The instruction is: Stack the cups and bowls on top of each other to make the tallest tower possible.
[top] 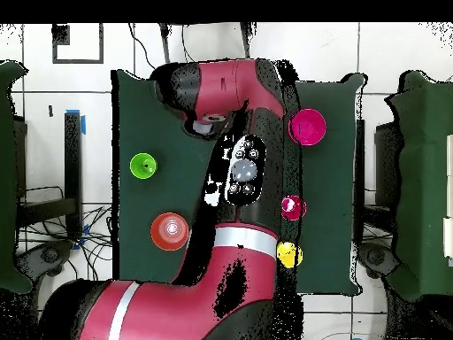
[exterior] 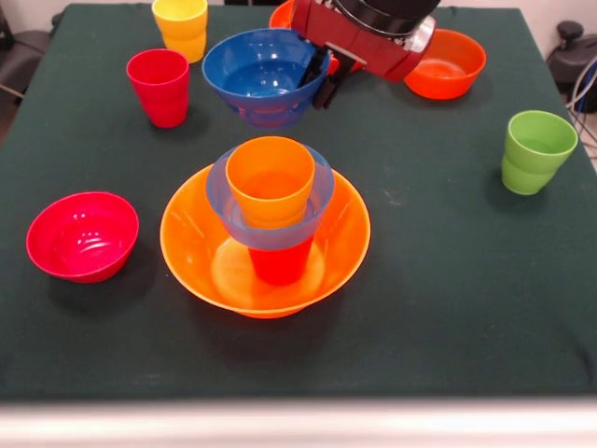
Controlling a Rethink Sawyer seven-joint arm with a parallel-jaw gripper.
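Observation:
The tower stands mid-table: a wide orange bowl [exterior: 201, 245] at the base, a red-orange cup [exterior: 280, 263] in it, a light blue bowl [exterior: 317, 196] on that cup, and an orange cup [exterior: 270, 180] on top. Behind and above the tower hangs a dark blue bowl [exterior: 259, 75]. My gripper [exterior: 320, 80] is shut on its right rim, one finger inside and one outside. In the overhead view the arm [top: 243, 168] hides the gripper, the dark blue bowl and the tower.
Loose pieces: crimson cup [exterior: 159, 86] [top: 293, 207], yellow cup [exterior: 181, 26] [top: 288, 254], magenta bowl [exterior: 82, 235] [top: 307, 127], green cup [exterior: 535, 151] [top: 142, 165], red-orange bowl [exterior: 448, 63] [top: 169, 231]. Another orange-red bowl [exterior: 281, 14] peeks from behind the arm.

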